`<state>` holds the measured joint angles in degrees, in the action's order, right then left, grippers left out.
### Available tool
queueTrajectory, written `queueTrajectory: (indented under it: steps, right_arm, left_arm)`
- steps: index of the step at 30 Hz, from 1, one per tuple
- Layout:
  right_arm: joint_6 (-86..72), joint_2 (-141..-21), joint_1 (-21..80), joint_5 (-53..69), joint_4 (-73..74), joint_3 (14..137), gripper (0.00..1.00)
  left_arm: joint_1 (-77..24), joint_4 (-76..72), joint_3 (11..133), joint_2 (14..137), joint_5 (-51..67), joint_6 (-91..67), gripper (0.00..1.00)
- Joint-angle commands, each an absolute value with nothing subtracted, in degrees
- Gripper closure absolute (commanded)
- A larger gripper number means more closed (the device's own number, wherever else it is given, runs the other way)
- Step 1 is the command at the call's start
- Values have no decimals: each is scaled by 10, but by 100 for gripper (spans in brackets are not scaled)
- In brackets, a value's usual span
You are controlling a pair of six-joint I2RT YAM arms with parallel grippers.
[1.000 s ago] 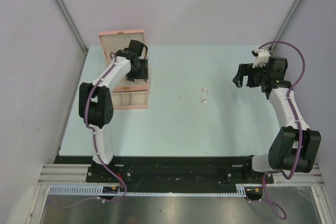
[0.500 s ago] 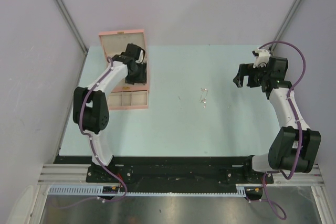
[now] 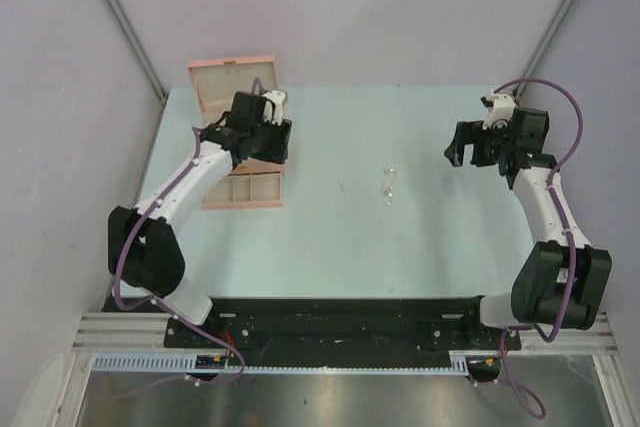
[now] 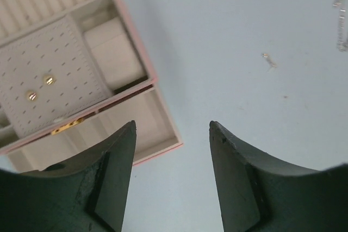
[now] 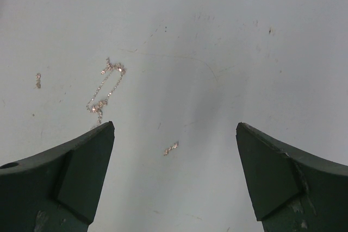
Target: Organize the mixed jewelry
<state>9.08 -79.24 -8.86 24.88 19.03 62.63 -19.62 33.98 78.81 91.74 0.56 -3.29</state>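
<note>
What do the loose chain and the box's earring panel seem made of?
The chain looks like fine silvery metal: tiny glinting links. The earring panel looks like matte off-white leatherette or padded fabric, punched with rows of holes; which one is unclear. Its two studs look gold-toned metal.

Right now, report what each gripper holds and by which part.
Nothing. The left gripper and right gripper are open and empty; the thin silvery chain lies untouched.

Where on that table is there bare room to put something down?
On the table, the near strip in front of the pink box and the jewelry is bare. Crowded at the box, by the left gripper.
</note>
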Motion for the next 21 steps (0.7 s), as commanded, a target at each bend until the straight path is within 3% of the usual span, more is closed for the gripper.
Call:
queueTrajectory:
  steps: [1, 12, 21]
  right_arm:
    - [99, -794, -92, 246, 185, 634, 0]
    - [102, -797, -96, 248, 186, 635, 0]
    - [100, -801, -103, 265, 189, 635, 0]
  left_arm:
    - [-258, 300, 782, 895, 75, 61, 39]
    - [-354, 316, 815, 967, 148, 217, 34]
    - [-365, 357, 855, 1026, 209, 478, 37]
